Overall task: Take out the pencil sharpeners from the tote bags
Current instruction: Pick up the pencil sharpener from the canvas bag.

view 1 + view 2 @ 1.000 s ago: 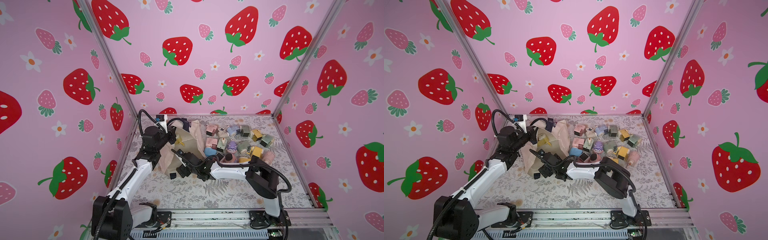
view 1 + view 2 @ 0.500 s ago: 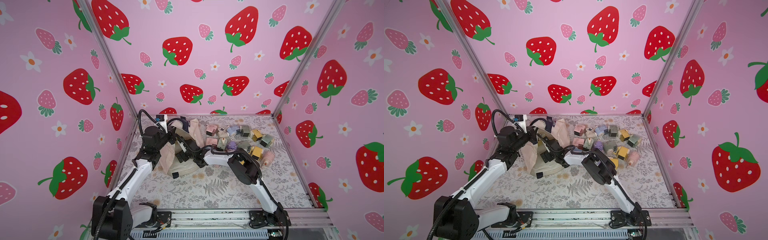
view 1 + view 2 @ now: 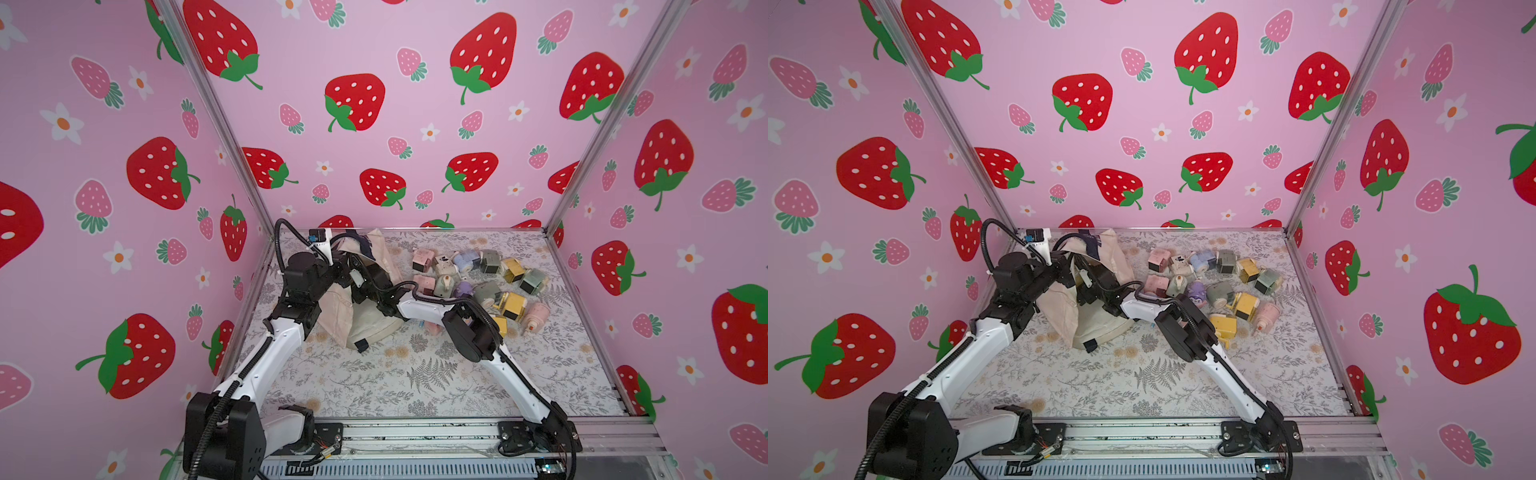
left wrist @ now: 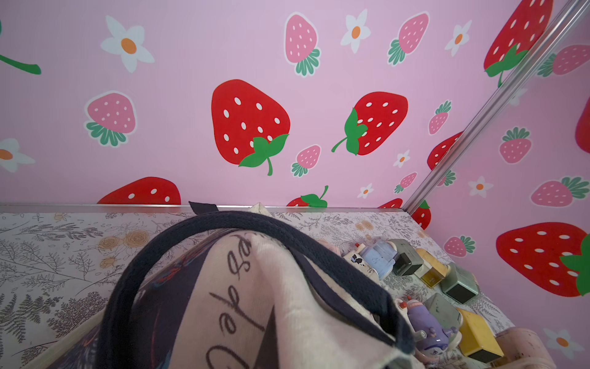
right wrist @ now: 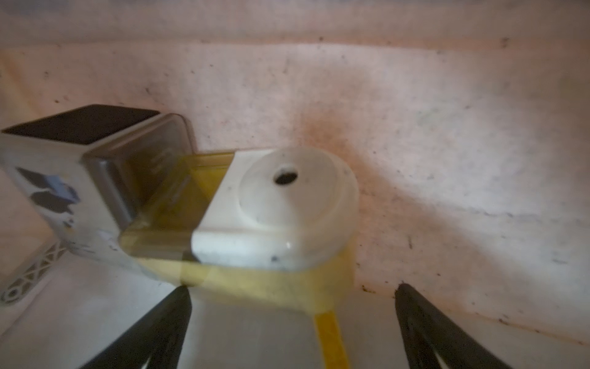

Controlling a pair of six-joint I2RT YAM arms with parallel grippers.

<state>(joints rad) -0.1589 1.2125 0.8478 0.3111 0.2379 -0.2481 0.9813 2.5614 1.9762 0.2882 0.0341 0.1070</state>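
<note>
Right wrist view: two pencil sharpeners (image 5: 95,179) lie inside tote bag (image 5: 447,127), right gripper (image 5: 292,287) spread at yellow sharpener (image 5: 274,207); pile (image 3: 486,291) already out far right; left gripper (image 3: 338,268) apparently pinches bag rim.

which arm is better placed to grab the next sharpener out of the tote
Right. The right pincer is open inside the tote bag, with a yellow-and-white sharpener lying just ahead of its fingertips. The left pincer is shut on the bag, holding it up.

Script lettering (image 4: 236,265) on the tote bag (image 4: 287,306), unreadable.
</note>
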